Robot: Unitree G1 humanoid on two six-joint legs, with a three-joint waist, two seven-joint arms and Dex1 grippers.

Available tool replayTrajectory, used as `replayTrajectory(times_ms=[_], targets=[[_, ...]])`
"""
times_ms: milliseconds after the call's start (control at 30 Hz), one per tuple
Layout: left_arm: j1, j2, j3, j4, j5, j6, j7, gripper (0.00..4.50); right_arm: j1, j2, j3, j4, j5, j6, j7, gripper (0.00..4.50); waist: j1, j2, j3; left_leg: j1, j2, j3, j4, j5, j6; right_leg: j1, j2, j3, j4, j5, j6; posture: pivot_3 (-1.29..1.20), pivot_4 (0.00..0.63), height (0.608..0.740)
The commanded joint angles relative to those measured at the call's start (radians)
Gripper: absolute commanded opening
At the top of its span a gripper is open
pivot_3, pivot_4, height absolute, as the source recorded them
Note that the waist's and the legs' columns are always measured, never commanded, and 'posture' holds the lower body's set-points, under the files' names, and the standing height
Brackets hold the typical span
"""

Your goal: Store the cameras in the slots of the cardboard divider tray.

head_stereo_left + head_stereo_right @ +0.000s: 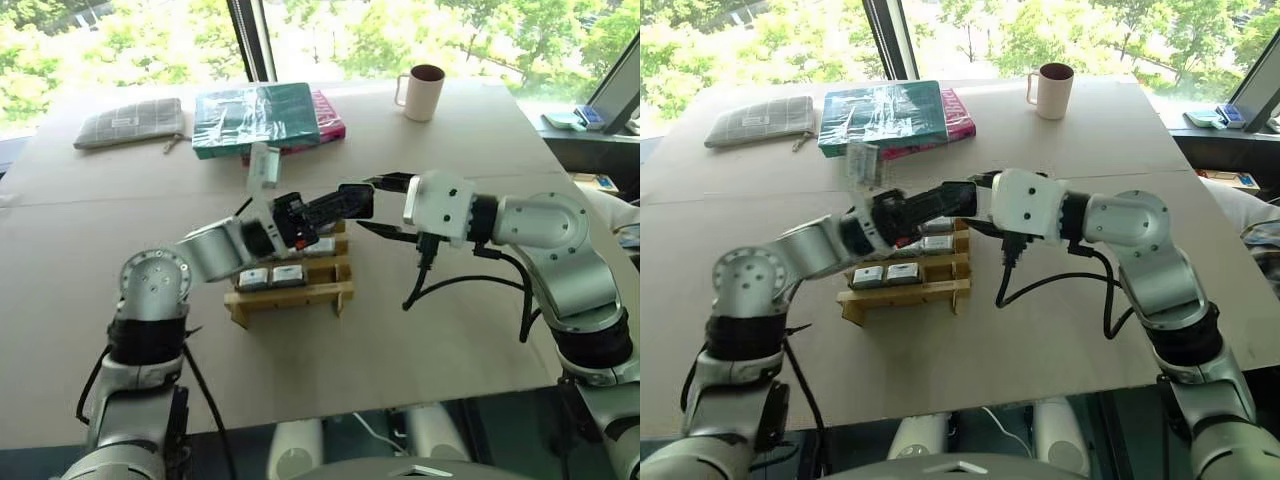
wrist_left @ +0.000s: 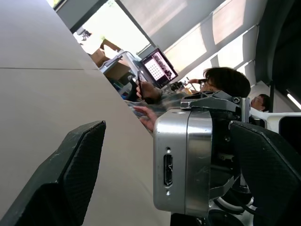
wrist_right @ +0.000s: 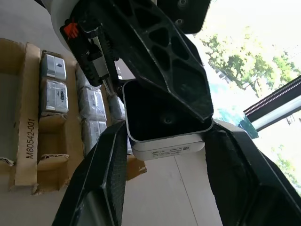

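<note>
One silver-grey boxy camera (image 3: 164, 127) with a dark face sits pinched in the right gripper (image 3: 164, 155), between the left gripper's (image 2: 164, 174) spread fingers.

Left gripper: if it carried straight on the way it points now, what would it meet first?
Most likely the camera held in the right gripper. The open left gripper points straight at it above the cardboard divider tray, with one finger already alongside the camera. Whether they touch is unclear.
</note>
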Motion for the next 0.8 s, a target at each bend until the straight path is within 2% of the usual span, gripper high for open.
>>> replayTrajectory(times_ms=[33,67,167,300,467,500,567,600,667,700,800], targets=[[-0.054,-0.005,0.006,0.037,0.014,0.048,-0.05,4.39,-0.017,-0.012,-0.01,-0.061,-0.005,0.017,-0.04,1.85,-0.001,0.0,0.0,-0.001,0.0,0.0,0.0,0.0,0.0,-0.001,0.0,0.0,0.0,0.0,0.0,0.0,0.15,0.74],[-0.061,-0.007,0.011,0.049,0.022,0.057,-0.063,4.39,-0.016,-0.016,-0.013,-0.064,-0.008,0.021,-0.048,1.85,-0.001,0.0,0.0,-0.001,0.0,0.0,-0.001,0.0,0.0,-0.001,0.0,0.0,0.0,0.0,0.0,0.0,0.15,0.74],[-0.069,-0.001,0.028,0.061,0.033,0.085,-0.095,3.63,-0.005,-0.034,-0.026,-0.071,-0.008,0.028,-0.062,1.85,0.0,0.0,0.0,-0.001,0.0,-0.001,-0.001,0.0,0.0,-0.001,0.0,0.0,0.0,0.0,0.0,0.0,0.15,0.74],[-0.064,0.02,0.046,0.07,0.061,0.117,-0.133,3.63,0.016,-0.065,-0.046,-0.074,-0.003,0.026,-0.079,1.85,0.0,0.0,0.0,-0.002,0.0,-0.001,-0.001,0.0,0.0,-0.001,0.0,0.0,0.0,0.0,0.0,0.0,0.15,0.74],[-0.069,-0.001,0.064,0.074,0.068,0.128,-0.136,3.63,0.022,-0.073,-0.047,-0.076,0.019,0.025,-0.086,1.85,0.0,0.0,0.0,-0.001,0.0,-0.001,-0.001,0.0,0.0,-0.001,0.0,0.0,0.0,0.0,0.0,0.0,0.15,0.74],[-0.07,-0.006,0.068,0.074,0.067,0.129,-0.134,3.09,0.021,-0.072,-0.046,-0.075,0.023,0.027,-0.087,1.85,0.0,0.0,0.0,-0.001,0.0,-0.001,-0.001,0.0,0.0,-0.001,0.0,0.0,0.0,0.0,0.0,0.0,0.15,0.74],[-0.069,-0.015,0.076,0.073,0.062,0.136,-0.131,2.41,0.021,-0.075,-0.045,-0.073,0.029,0.026,-0.086,1.85,0.0,0.0,0.0,-0.002,0.0,-0.001,-0.001,0.0,0.0,-0.001,0.0,0.0,0.0,0.0,0.0,0.0,0.15,0.74],[-0.069,-0.016,0.077,0.071,0.064,0.14,-0.131,1.79,0.021,-0.076,-0.044,-0.072,0.033,0.026,-0.085,1.85,0.0,0.0,0.0,-0.002,0.0,-0.001,-0.001,0.0,0.0,-0.001,0.0,0.0,0.0,0.0,0.0,0.0,0.15,0.74],[-0.071,-0.022,0.082,0.074,0.066,0.144,-0.128,0.88,0.014,-0.07,-0.042,-0.069,0.046,0.032,-0.084,1.85,0.0,0.0,0.0,-0.002,0.0,-0.002,-0.001,0.0,0.0,-0.001,0.0,0.0,-0.001,0.0,0.0,0.0,0.15,0.74],[-0.072,-0.024,0.083,0.075,0.067,0.148,-0.129,0.65,0.012,-0.067,-0.043,-0.071,0.055,0.038,-0.085,1.85,0.0,0.0,0.0,-0.002,0.0,-0.001,-0.001,0.0,0.0,-0.001,0.0,0.0,-0.001,0.0,0.0,0.0,0.15,0.74],[-0.078,-0.033,0.088,0.078,0.077,0.151,-0.138,0.66,0.001,-0.064,-0.049,-0.07,0.078,0.058,-0.09,1.85,0.0,0.0,0.0,-0.002,0.0,-0.002,-0.001,0.0,0.0,-0.001,0.001,0.0,-0.001,0.0,0.0,0.0,0.15,0.74]])
